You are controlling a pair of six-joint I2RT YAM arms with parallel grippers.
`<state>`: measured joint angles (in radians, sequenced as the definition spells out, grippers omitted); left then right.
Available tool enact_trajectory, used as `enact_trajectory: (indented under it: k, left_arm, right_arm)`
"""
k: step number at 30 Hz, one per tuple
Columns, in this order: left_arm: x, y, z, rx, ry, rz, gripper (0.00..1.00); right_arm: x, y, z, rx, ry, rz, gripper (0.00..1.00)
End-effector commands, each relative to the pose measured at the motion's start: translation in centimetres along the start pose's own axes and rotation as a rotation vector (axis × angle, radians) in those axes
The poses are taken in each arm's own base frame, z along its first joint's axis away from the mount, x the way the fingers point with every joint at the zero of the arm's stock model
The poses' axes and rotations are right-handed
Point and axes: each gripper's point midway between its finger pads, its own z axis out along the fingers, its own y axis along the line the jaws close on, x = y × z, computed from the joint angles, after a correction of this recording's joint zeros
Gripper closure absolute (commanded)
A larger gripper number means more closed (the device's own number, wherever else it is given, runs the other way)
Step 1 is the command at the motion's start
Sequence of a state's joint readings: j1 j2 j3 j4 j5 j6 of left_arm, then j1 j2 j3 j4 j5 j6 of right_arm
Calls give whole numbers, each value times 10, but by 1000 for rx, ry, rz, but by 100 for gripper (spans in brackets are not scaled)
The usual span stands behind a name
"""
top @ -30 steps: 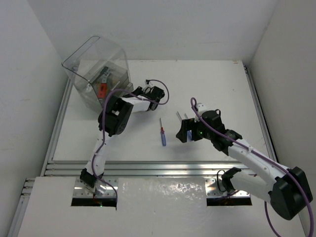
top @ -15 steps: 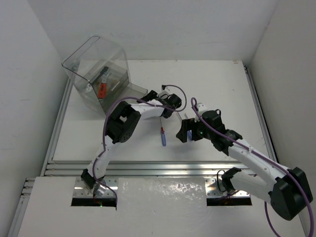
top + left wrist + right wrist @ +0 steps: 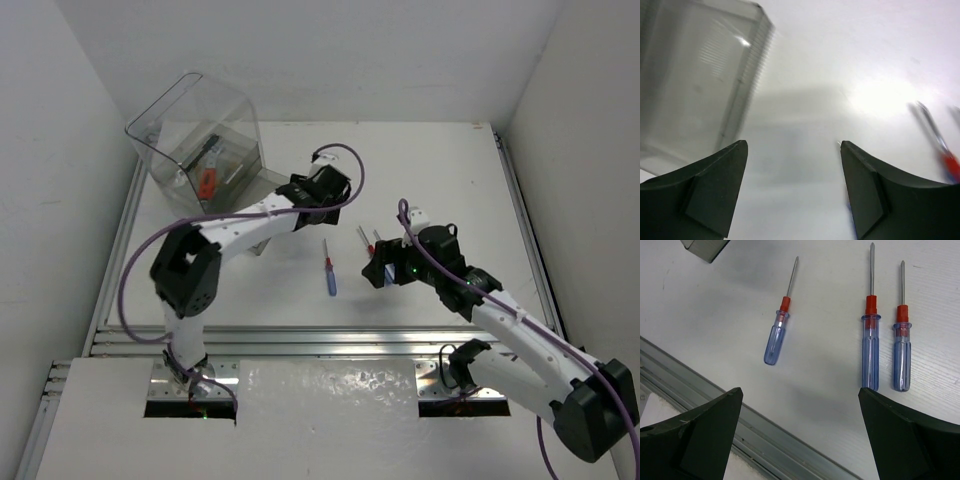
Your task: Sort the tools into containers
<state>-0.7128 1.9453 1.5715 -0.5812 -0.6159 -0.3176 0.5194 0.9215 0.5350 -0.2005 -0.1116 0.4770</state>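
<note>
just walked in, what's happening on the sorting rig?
Tool sorting, partway done. The clear box already holds tools, a red-handled tool among them. The left end effector is open and empty near the box. The right end effector hangs open over three blue-handled screwdrivers lying on the table, gripping none.
</note>
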Motion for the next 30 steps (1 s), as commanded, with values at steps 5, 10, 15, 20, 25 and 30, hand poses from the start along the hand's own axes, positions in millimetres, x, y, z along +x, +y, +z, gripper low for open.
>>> enact_trajectory:
  k: [5,10,15,20,25,30]
  left_arm:
    - [64,-67,-62,491,145,-306,28]
    - [110,-81,-61,425,216,-310,30]
    - [135,-89,-54,399,235,-306,42]
    - [156,-90,-39,308,267,-242,78]
    - [177,-76,-23,200,299,-180,78]
    - [156,-61,-30,170,226,-123,100]
  right_arm:
    - [-18,-5,-10,43,-37,-31,1]
    - [-19,-7,-12,54,-42,-31,1]
    - [-14,-8,-9,54,-26,-30,1]
    - [-13,-8,-7,51,-20,-30,1]
    - [-13,-9,-8,51,-24,-30,1]
    - [-12,-11,-7,59,-23,-35,1]
